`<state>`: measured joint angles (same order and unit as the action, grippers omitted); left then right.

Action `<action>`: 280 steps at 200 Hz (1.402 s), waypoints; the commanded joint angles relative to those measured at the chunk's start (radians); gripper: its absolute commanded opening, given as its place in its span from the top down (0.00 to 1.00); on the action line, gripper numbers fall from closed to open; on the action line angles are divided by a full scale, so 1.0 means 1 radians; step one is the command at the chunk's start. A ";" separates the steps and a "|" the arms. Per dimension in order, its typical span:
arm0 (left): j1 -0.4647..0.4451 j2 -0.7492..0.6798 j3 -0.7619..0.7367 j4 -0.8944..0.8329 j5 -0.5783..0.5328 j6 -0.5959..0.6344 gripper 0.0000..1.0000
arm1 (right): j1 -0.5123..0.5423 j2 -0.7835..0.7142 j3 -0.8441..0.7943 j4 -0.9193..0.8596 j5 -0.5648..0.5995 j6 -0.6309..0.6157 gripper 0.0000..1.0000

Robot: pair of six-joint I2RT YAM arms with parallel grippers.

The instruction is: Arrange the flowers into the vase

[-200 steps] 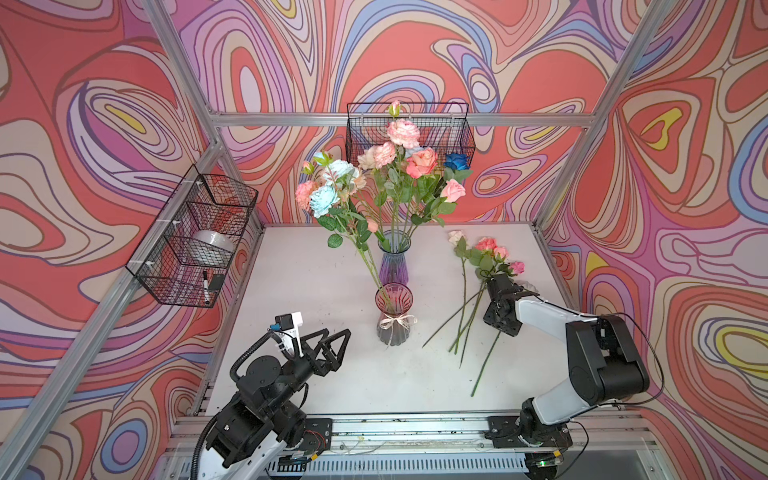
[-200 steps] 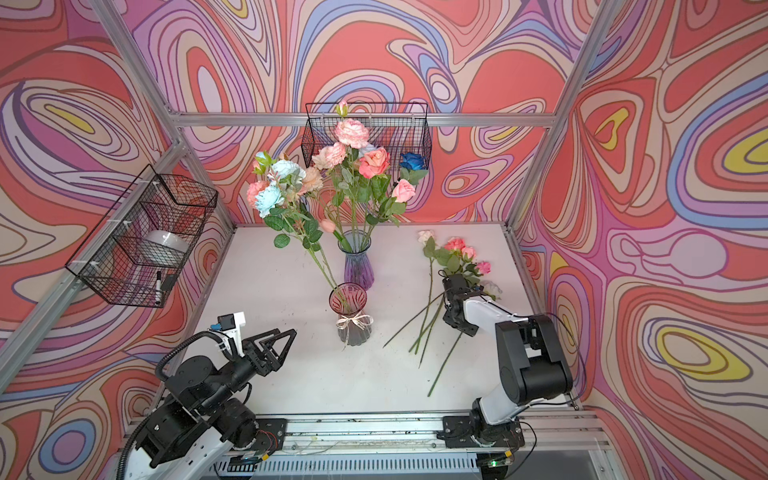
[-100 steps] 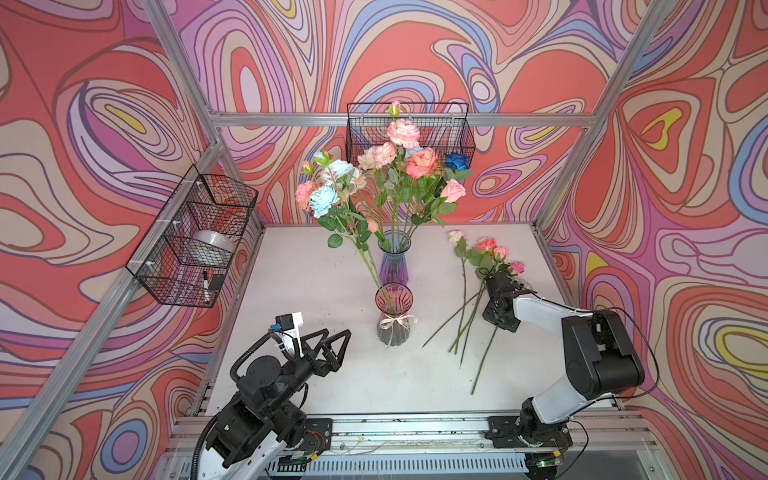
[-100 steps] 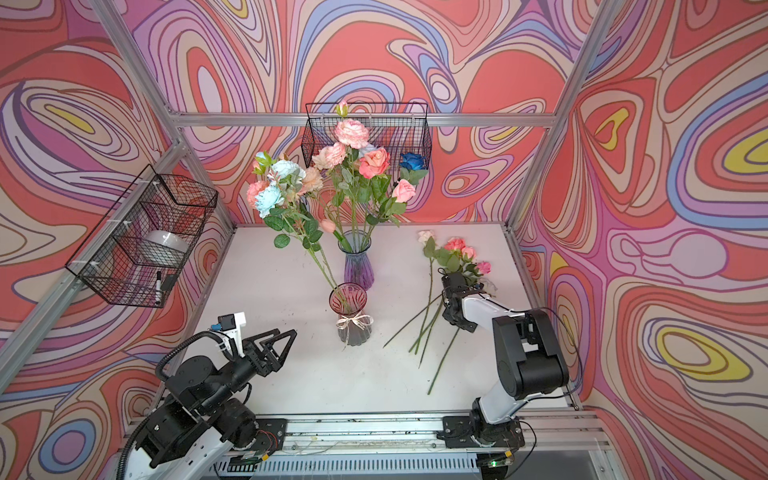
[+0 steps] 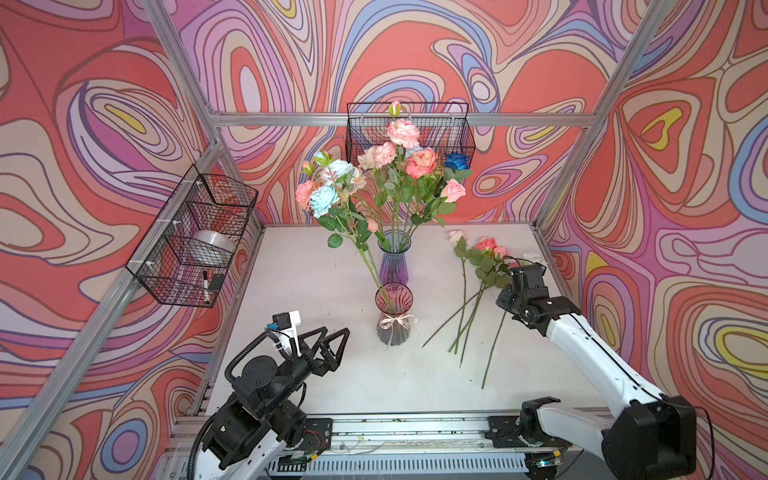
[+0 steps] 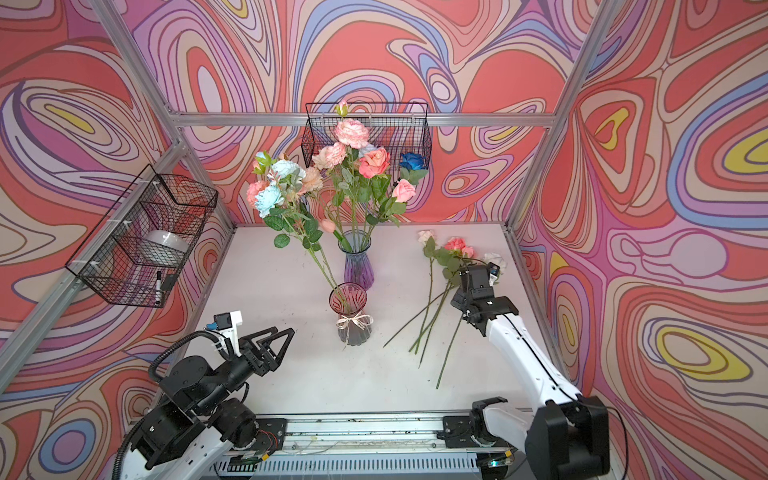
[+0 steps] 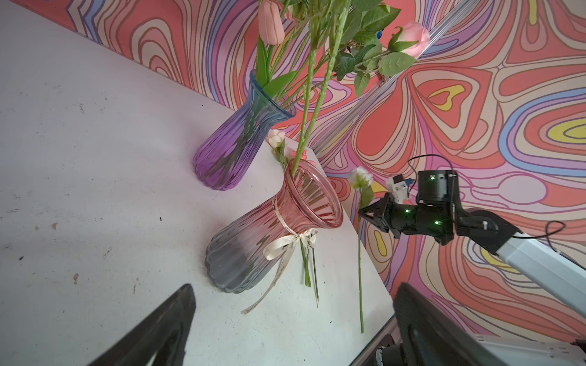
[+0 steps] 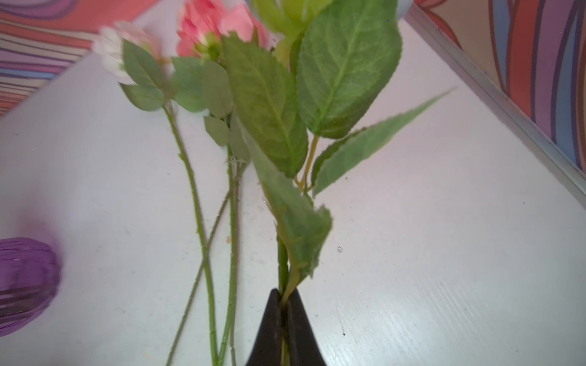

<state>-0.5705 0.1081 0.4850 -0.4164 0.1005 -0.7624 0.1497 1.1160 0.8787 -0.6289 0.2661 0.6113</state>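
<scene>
Several loose flowers (image 5: 478, 266) lie on the white table at the right, their stems (image 8: 203, 228) crossing. My right gripper (image 5: 505, 301) (image 8: 284, 293) is shut on the green stem of the white-bloomed flower (image 6: 494, 259) (image 7: 360, 177), just below its leaves. Its long stem (image 5: 492, 353) trails toward the front. A purple vase (image 5: 394, 266) at centre holds pink, peach and dark blue blooms. In front of it a pink-grey vase (image 5: 392, 316) with a ribbon holds pale blue and pink ones. My left gripper (image 5: 334, 332) (image 7: 293, 301) stands open and empty, front left of that vase.
A wire basket (image 5: 191, 245) on the left wall holds a white bowl and a marker. Another wire basket (image 5: 453, 129) hangs on the back wall behind the bouquet. An aluminium rail (image 5: 415, 428) runs along the table's front edge, and frame posts stand at the corners.
My right gripper has shut on the flower stem, and that arm's elbow has swung out to the right. The left arm has not moved.
</scene>
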 commanded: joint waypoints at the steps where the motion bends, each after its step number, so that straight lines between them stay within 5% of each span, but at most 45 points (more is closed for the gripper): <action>1: -0.003 0.021 0.063 0.005 -0.001 0.008 0.01 | -0.005 -0.098 0.054 -0.030 -0.088 -0.048 1.00; 46: -0.003 0.058 0.119 -0.029 -0.032 0.039 0.00 | -0.005 -0.214 0.205 0.059 -0.279 -0.073 1.00; 103: -0.003 0.090 0.150 -0.056 -0.063 0.041 0.01 | 0.033 -0.121 0.447 0.227 -0.493 -0.051 1.00; 151: -0.003 0.100 0.159 -0.067 -0.093 0.044 0.01 | 0.407 0.026 0.633 0.333 -0.236 -0.231 1.00; 200: -0.003 0.119 0.165 -0.065 -0.090 0.041 0.01 | 0.631 0.129 0.622 0.658 -0.065 -0.413 1.00; 280: -0.003 0.122 0.169 -0.069 -0.089 0.046 0.01 | 0.744 0.262 0.478 1.000 0.009 -0.516 1.00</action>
<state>-0.5705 0.2302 0.6327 -0.4763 0.0242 -0.7288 0.8658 1.3529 1.4284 0.2501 0.2424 0.1295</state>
